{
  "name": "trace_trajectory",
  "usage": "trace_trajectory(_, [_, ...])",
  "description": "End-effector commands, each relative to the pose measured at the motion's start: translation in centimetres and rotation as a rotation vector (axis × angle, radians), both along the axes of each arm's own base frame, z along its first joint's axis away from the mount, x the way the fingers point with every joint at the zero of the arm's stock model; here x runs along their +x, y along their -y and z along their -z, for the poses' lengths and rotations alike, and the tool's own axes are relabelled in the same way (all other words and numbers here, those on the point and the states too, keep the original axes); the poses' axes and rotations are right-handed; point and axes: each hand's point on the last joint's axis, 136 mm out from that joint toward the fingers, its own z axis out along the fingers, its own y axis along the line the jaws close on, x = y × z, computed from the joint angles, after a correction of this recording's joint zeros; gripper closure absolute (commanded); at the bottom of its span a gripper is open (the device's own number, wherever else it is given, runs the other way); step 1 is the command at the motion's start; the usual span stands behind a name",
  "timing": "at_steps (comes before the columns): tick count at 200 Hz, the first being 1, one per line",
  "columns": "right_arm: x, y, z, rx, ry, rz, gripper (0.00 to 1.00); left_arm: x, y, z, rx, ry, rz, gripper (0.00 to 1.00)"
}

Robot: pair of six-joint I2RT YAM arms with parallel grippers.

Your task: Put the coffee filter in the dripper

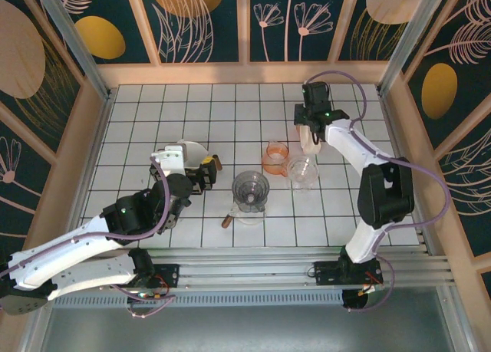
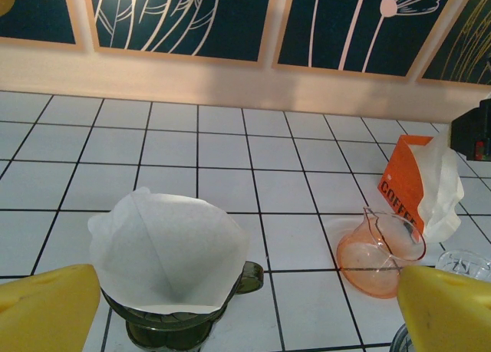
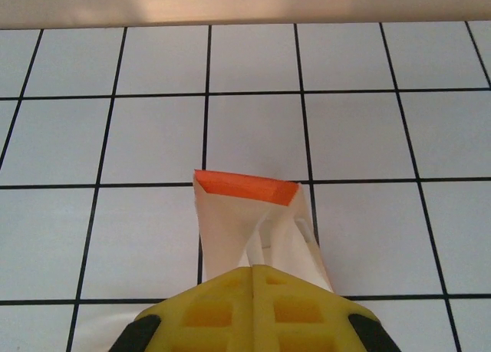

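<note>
One white paper cone filter (image 2: 165, 248) sits upright in dark green dripper (image 2: 165, 329), just ahead between wide-spread left gripper (image 2: 247, 283) fingers; right gripper (image 3: 253, 274), well apart, clamps white sheets (image 3: 230, 229) of orange filter packet (image 3: 245, 187).

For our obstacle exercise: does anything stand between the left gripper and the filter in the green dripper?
Nothing visible does. The filter sits in the green dripper just ahead of the open left gripper. The orange jug and filter pack stand off to the right.
</note>
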Motion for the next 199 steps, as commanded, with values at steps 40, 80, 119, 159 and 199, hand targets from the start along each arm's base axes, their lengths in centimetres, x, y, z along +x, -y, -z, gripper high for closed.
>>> trace_trajectory(40, [-2.5,1.1,-5.5,0.003,0.127,0.049,1.00,-0.1,0.0,0.1,-0.002,-0.003,0.002,0.01])
trace_trajectory(80, [-4.7,0.3,-8.0,0.009,0.171,0.032,1.00,-0.1,0.1,-0.1,-0.005,-0.002,0.010,0.01])
trace_trajectory(119, [-8.0,-1.7,-10.5,0.036,0.208,-0.022,1.00,-0.2,0.2,-0.2,-0.009,-0.001,0.016,0.01])
trace_trajectory(159, [-12.8,-4.6,-13.3,0.093,0.223,-0.131,1.00,-0.3,0.1,-0.3,-0.017,-0.001,0.018,0.01])
trace_trajectory(199, [-18.7,-7.8,-15.9,0.159,0.197,-0.276,1.00,-0.4,-0.3,-0.7,-0.020,0.001,0.010,0.01])
